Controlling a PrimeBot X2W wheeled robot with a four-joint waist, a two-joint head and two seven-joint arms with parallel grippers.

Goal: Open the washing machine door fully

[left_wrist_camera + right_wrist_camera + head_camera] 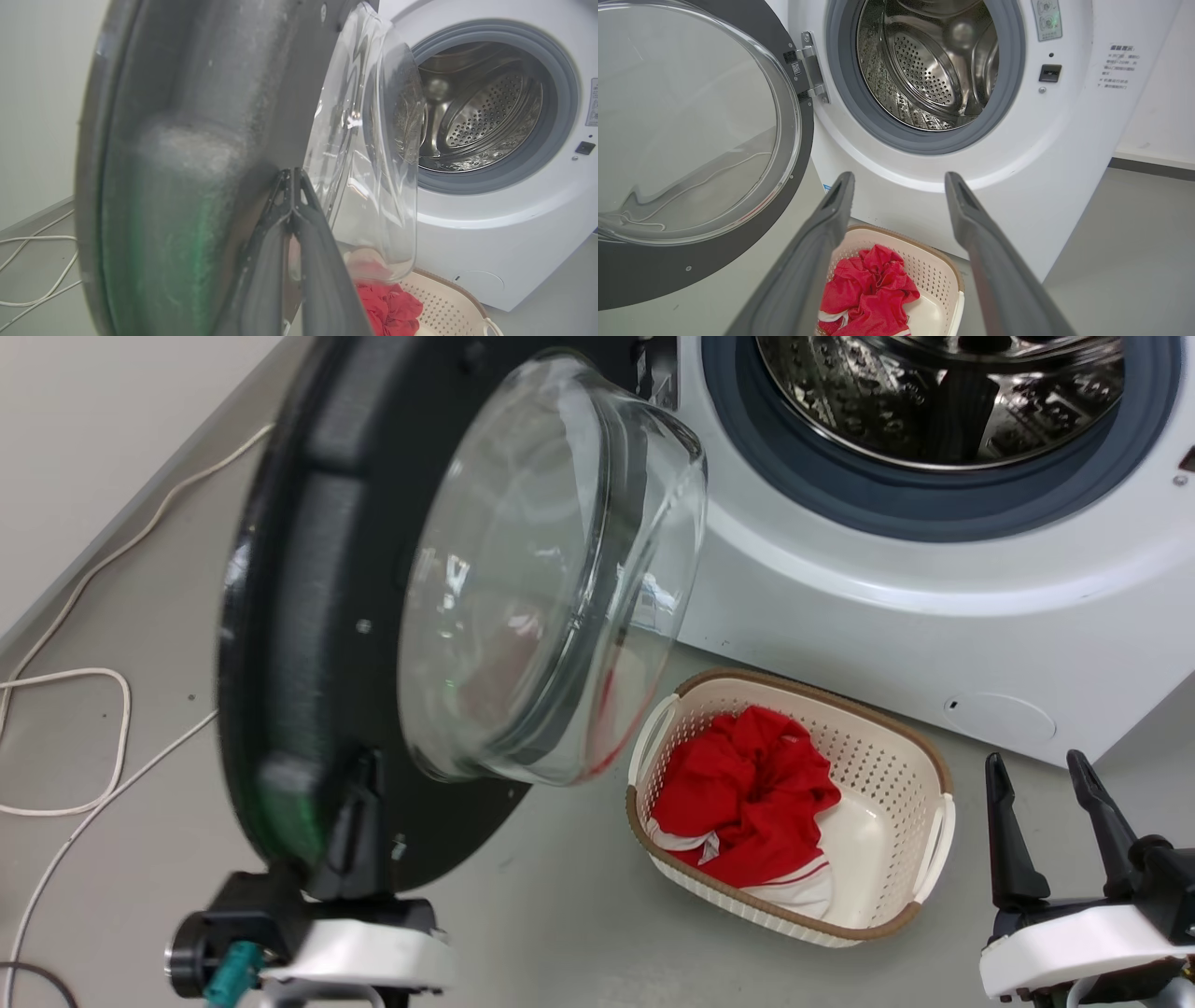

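Though the washing machine door stood well out from the washing machine, I judged it short of fully open. It hung on its hinge at the left side of the opening. The black disc was upright and seen nearly edge-on from the robot's head, its plane running from the hinge out toward the robot. Its glass bowl bulged to the right, over the near end of the cream basket with the red cloth in it.

What mattered was on which side of the disc the fingers lay. The left gripper was at the door's lower free edge, on the bowl side, so the door's inner face lay to its left. From the wrist camera its two fingers met at the tips with nothing between them, and they seemed to lie against that dark face just beside the bowl. A push to the left, away from the steel drum, would carry the door further round on its hinge. The forearm reached forward, fingers pointing level along the face.

The right gripper hung well apart, low on the right beyond the basket, its fingers spread and holding nothing, aimed at the machine's front. The left arm was plainly nearer.
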